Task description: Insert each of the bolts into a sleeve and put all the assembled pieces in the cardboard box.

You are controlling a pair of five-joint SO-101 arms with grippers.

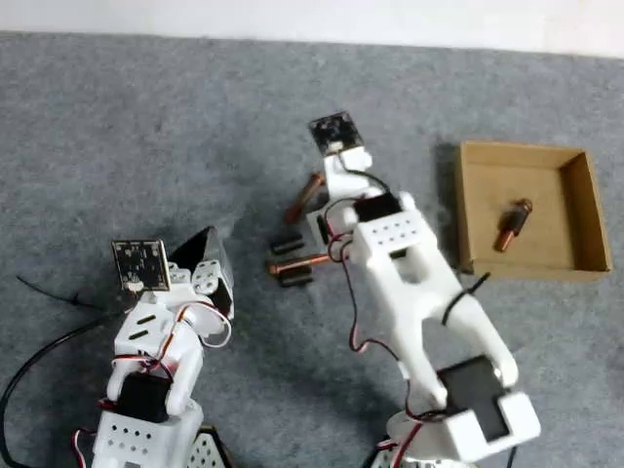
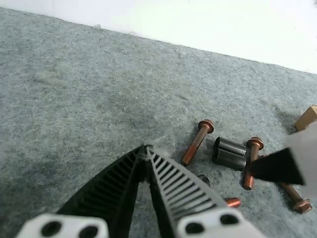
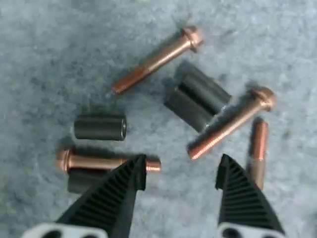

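1. My right fingers hung open above the loose parts on the bench. The nearest bolt lay just beside two sleeves, so closing there could have pinched a sleeve along with it.
2. A second bolt lay close by; one fingertip might have knocked it rolling.
3. My left fingers were closed on nothing, apart from the heap, so no sleeve was held ready and a bolt could have gone unmated.
4. One assembled piece lay in the cardboard box; a slanted grip risked a drop short of it.
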